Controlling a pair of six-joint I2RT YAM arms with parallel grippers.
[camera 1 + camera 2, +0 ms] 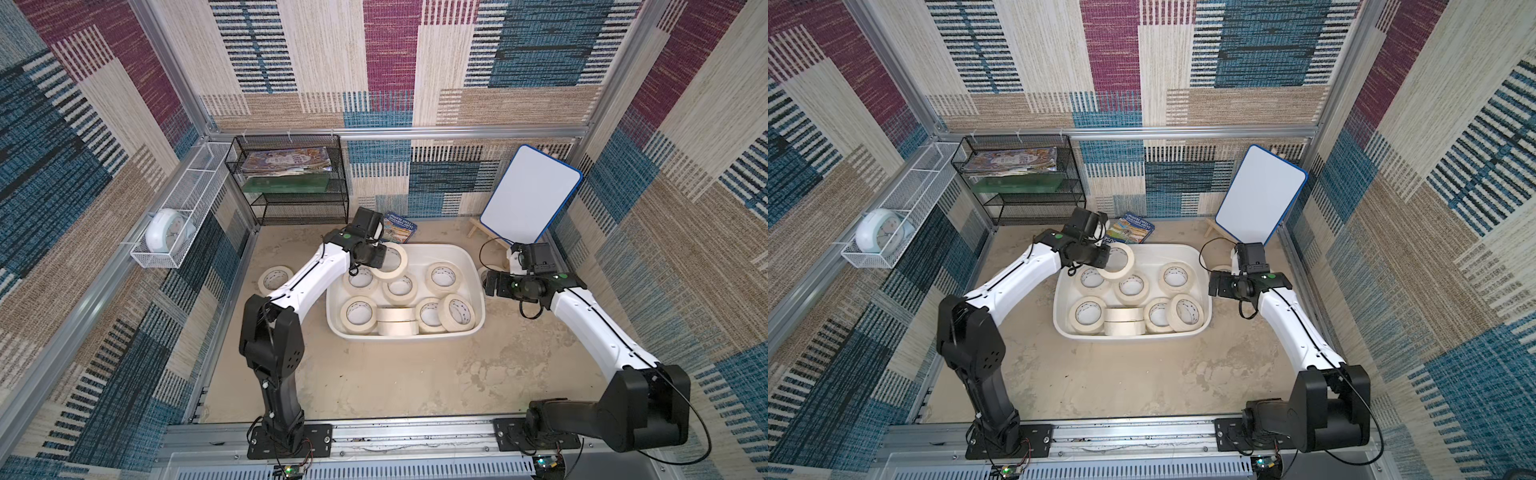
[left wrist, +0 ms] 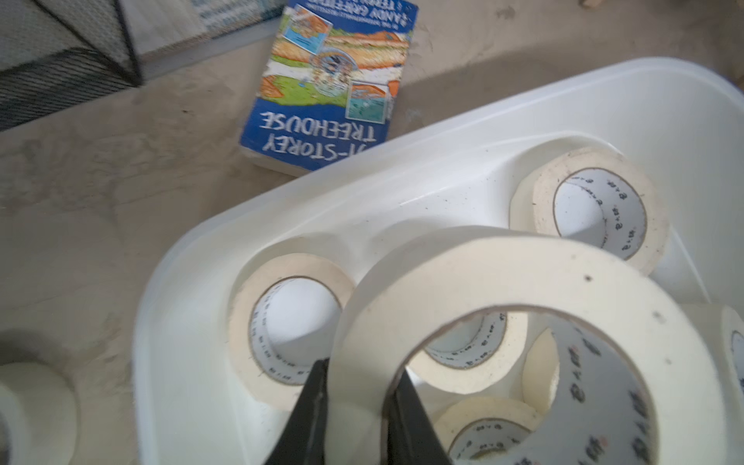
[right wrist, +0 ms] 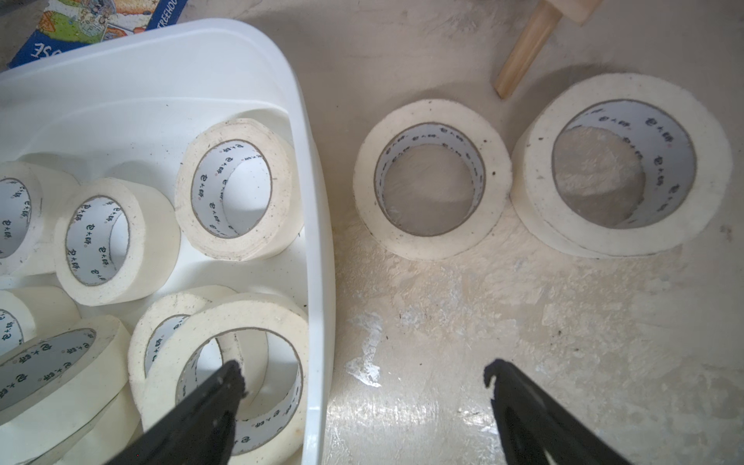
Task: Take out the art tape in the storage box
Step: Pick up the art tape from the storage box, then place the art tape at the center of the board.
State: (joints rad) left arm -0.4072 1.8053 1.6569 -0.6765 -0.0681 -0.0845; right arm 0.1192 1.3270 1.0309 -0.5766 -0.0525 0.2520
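The storage box (image 1: pixel 473 266) (image 1: pixel 1200 266), a shallow white tub, sits mid-table with several cream art tape rolls (image 1: pixel 359 313) inside. My left gripper (image 1: pixel 380 259) (image 2: pixel 358 374) is shut on the wall of one roll (image 1: pixel 395 259) (image 2: pixel 523 273), one finger inside the ring and one outside. It holds the roll tilted above the box's far left corner. My right gripper (image 1: pixel 486 286) (image 3: pixel 364 374) hangs open over the box's right rim (image 3: pixel 318 201), holding nothing. Two rolls (image 3: pixel 432 110) (image 3: pixel 628 86) lie on the table right of the box. Another roll (image 1: pixel 275 279) lies to its left.
A blue book (image 1: pixel 400 227) (image 2: pixel 322 80) lies just behind the box. A black mesh rack (image 1: pixel 291 183) stands at the back left. A white wire basket (image 1: pixel 199 183) with a clock (image 1: pixel 164 235) hangs on the left wall. A whiteboard (image 1: pixel 530 193) on a wooden easel (image 3: pixel 527 44) stands back right.
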